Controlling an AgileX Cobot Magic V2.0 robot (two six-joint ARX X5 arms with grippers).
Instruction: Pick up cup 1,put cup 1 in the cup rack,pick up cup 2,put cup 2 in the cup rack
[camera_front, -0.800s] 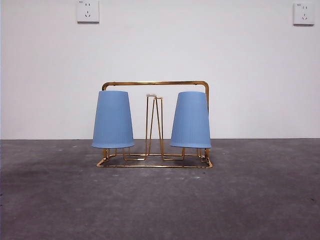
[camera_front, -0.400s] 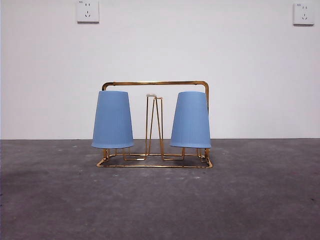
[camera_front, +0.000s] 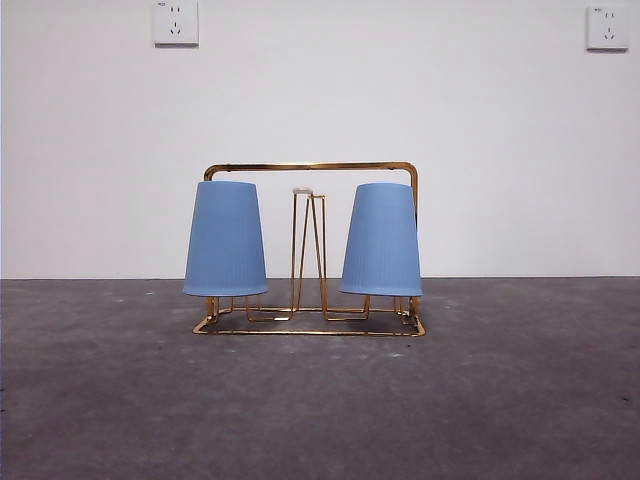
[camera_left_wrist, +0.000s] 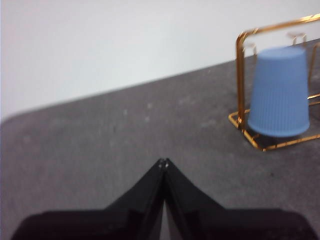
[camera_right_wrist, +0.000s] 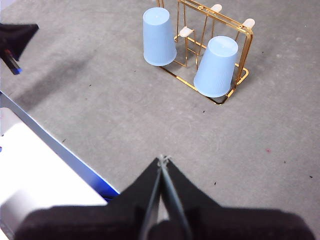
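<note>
Two light blue cups sit upside down on the gold cup rack (camera_front: 310, 166), one at its left end (camera_front: 225, 238) and one at its right end (camera_front: 381, 240); I cannot tell which is cup 1 or cup 2. In the left wrist view, my left gripper (camera_left_wrist: 163, 162) is shut and empty, well away from the rack (camera_left_wrist: 240, 75) and the one cup (camera_left_wrist: 279, 92) it shows. My right gripper (camera_right_wrist: 162, 159) is also shut and empty, high above the table and far from both cups (camera_right_wrist: 159, 36) (camera_right_wrist: 216, 66) on the rack (camera_right_wrist: 244, 47). Neither arm shows in the front view.
The dark grey table (camera_front: 320, 410) runs back to a white wall with two sockets (camera_front: 175, 22) (camera_front: 607, 27). In the right wrist view, a white and blue table edge (camera_right_wrist: 55, 145) and the left arm's black tip (camera_right_wrist: 15, 40) show.
</note>
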